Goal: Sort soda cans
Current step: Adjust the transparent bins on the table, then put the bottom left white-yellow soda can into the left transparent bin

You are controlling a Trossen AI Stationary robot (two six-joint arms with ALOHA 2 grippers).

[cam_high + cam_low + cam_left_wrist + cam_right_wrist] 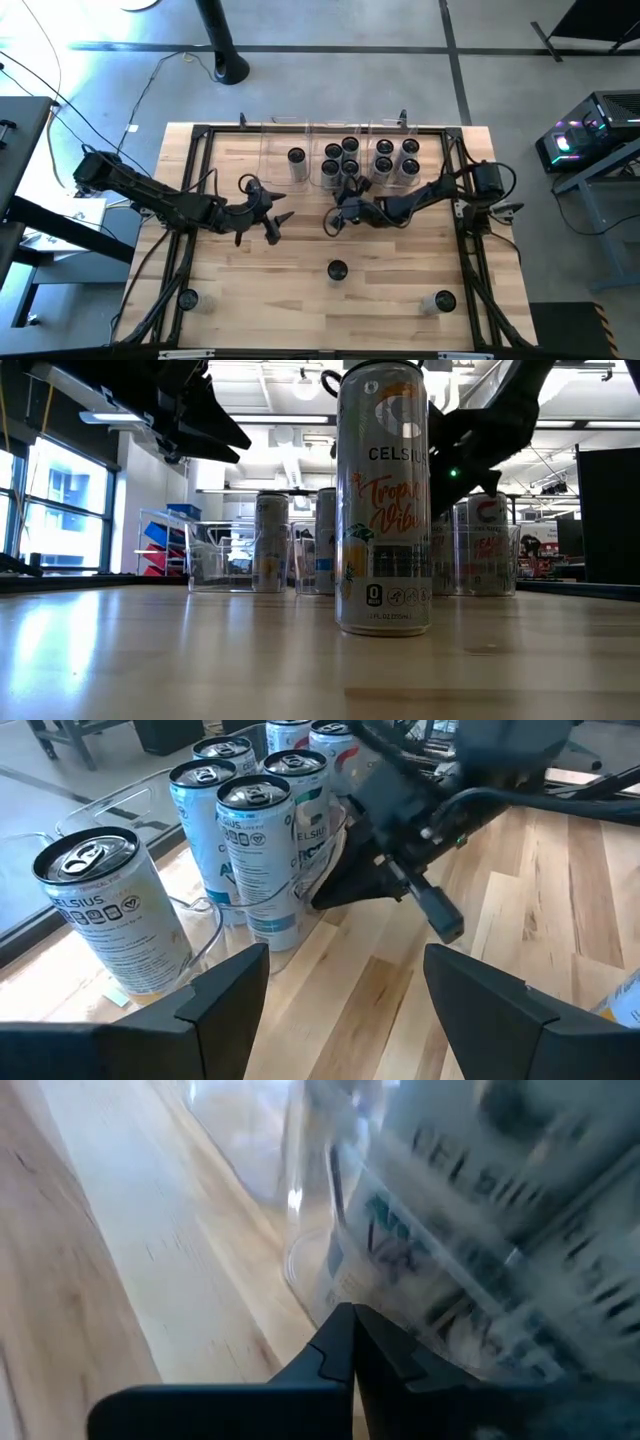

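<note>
Left gripper (277, 221) hovers open mid-table; right gripper (338, 212), fingers pressed together, sits beside the binned cans (350, 157).

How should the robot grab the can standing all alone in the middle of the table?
Probably around its round side, above halfway up. The lone can stands upright with bare wood all around, so either gripper can come in level from the bins' side. The closed right gripper looks a little nearer.

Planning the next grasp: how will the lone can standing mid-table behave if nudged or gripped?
The can is tall and slim on a small base, so a high push would likely tip it, then it could roll. Its smooth printed wall looks slippery and probably dents if squeezed hard.
</note>
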